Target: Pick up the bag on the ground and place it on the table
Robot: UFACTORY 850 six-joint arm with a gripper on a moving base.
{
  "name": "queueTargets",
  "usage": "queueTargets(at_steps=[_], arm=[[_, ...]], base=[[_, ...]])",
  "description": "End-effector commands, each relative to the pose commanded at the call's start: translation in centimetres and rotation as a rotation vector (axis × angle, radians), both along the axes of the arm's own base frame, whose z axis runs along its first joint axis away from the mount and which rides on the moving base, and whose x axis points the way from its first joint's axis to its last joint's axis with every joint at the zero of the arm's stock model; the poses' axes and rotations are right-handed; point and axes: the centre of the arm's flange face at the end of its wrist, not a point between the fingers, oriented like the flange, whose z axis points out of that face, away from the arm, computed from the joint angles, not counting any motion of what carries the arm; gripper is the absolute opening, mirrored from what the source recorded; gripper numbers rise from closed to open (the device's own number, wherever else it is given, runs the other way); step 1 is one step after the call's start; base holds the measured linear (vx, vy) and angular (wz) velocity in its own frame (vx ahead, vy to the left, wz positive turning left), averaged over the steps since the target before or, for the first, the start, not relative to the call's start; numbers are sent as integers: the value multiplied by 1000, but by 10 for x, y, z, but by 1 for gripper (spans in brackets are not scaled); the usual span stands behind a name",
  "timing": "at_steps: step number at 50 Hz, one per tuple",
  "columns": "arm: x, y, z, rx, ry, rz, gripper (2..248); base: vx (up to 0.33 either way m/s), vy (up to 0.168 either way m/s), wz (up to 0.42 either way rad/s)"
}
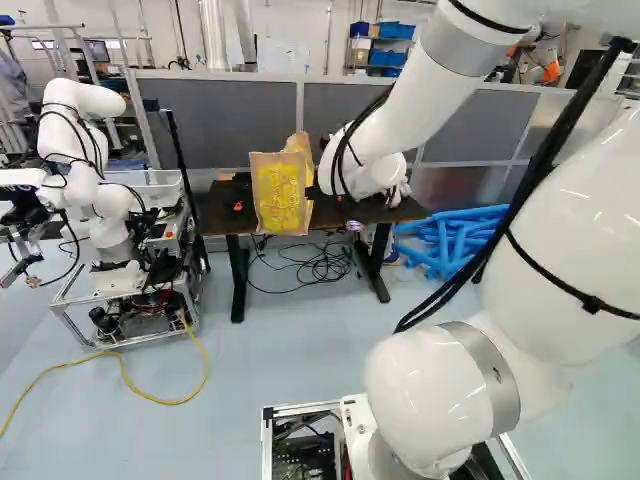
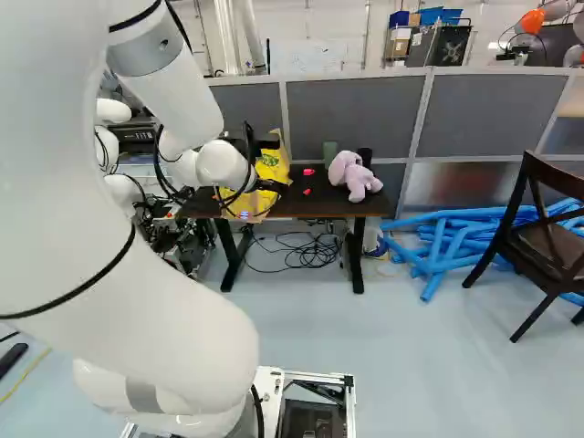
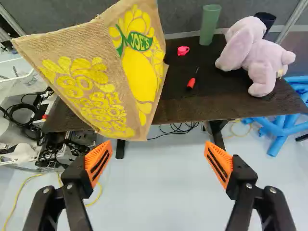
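Observation:
My gripper point(image 2: 265, 185) shows as a small dark shape in front of the bag in the right base view. In the wrist view the gripper point(image 3: 159, 162) stands open, its orange-padded fingers wide apart with nothing between them. Ahead of it, the tan and yellow bag point(image 3: 103, 89) is on the table point(image 3: 211, 103), tilted, its lower part reaching over the front edge. Neither finger touches the bag. In the left base view the bag point(image 1: 282, 195) appears upright at the table's front, left of my wrist.
On the table are a purple plush toy point(image 3: 257, 55), a green cup point(image 3: 210, 24), a pink item point(image 3: 183, 50) and a red-handled tool point(image 3: 191, 83). Cables point(image 2: 301, 251) lie beneath. Blue tubes point(image 2: 452, 242) and a chair point(image 2: 543, 237) stand to the right; another robot point(image 1: 110, 210) is left.

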Motion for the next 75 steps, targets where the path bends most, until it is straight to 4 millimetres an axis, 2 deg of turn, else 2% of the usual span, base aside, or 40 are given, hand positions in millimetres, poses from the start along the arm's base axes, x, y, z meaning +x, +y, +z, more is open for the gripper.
queueTargets(at_steps=[21,40,58,75], arm=[[-44,-13,-26,-28,-117,-7,247],[-76,-21,-43,-51,-196,-15,247],[-100,-26,-54,-70,-251,-23,247],[-114,-28,-61,-81,-282,-27,247]], base=[[0,0,0],[0,0,0],[0,0,0],[0,0,0]])
